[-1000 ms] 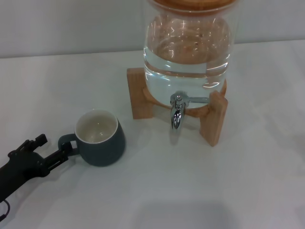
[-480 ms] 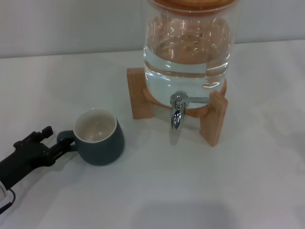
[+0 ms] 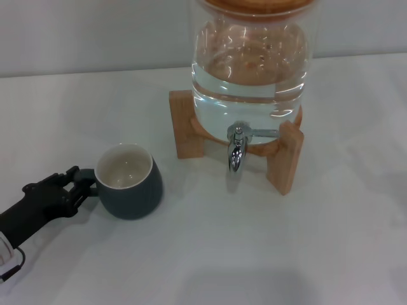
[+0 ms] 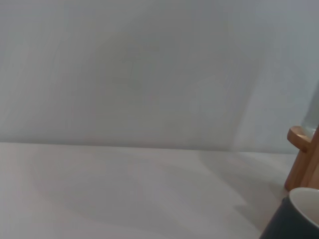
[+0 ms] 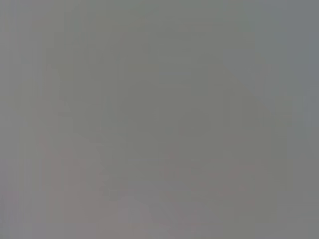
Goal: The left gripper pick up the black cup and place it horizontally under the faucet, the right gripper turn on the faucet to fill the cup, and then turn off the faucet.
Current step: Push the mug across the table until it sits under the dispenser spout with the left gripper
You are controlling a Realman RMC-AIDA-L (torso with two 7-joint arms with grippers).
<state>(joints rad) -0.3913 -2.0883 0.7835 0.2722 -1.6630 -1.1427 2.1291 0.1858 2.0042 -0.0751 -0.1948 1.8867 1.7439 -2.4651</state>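
Cup first: we see the black cup standing upright on the white bench, its cream inside facing up and its loop handle turned toward nine o'clock. From the faucet it lies at about eight o'clock, well apart, not under the spout. At the handle we find the left claw, reaching in from the eight o'clock corner of the head view; its black fingers sit around the handle and are still closing on it, though we cannot make out the contact itself. In the left wrist view only the cup's rim and dark wall show, near a piece of the wooden stand.

At about two o'clock from the cup, the chrome faucet points its spout down, its thin lever out toward three o'clock. It comes out of the glass jar, which holds water and rests on the wooden stand.

We see no right claw in any view.
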